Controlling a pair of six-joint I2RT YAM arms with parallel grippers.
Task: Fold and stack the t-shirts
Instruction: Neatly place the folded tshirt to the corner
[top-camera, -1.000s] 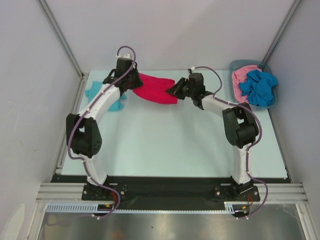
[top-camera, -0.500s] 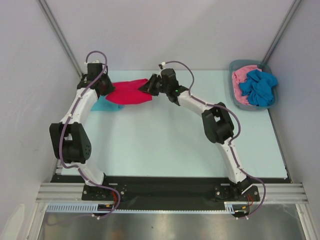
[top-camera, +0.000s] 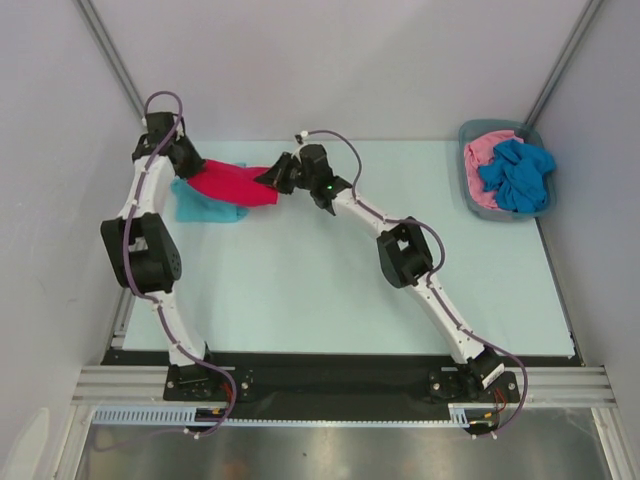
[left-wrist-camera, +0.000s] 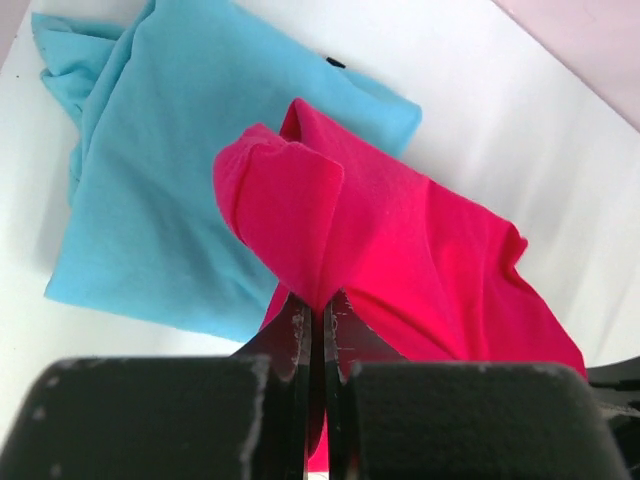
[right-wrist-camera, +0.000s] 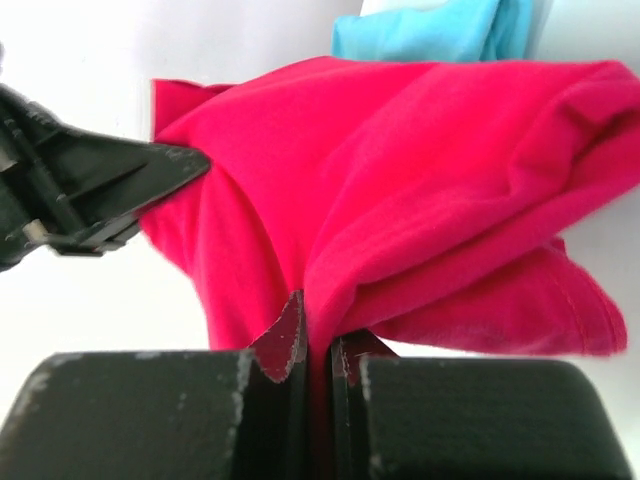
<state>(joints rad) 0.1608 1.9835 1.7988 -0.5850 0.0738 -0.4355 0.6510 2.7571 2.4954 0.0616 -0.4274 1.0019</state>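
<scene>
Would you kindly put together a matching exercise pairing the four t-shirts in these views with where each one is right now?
Things:
1. red t-shirt
2. teal t-shirt
3. blue t-shirt
4. pink t-shirt

Places:
A. in the grey bin, under another shirt
B. lying on the table, far left
C. pinched by the left gripper and the right gripper
D. crumpled on top in the bin

Pairs: 1-C; 2-B; 3-D; 4-A

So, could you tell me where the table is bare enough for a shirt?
Bare table between the arms, and between the right arm and the grey bin. Crowded far left: left gripper and right gripper hold the red t-shirt over the teal t-shirt.
</scene>
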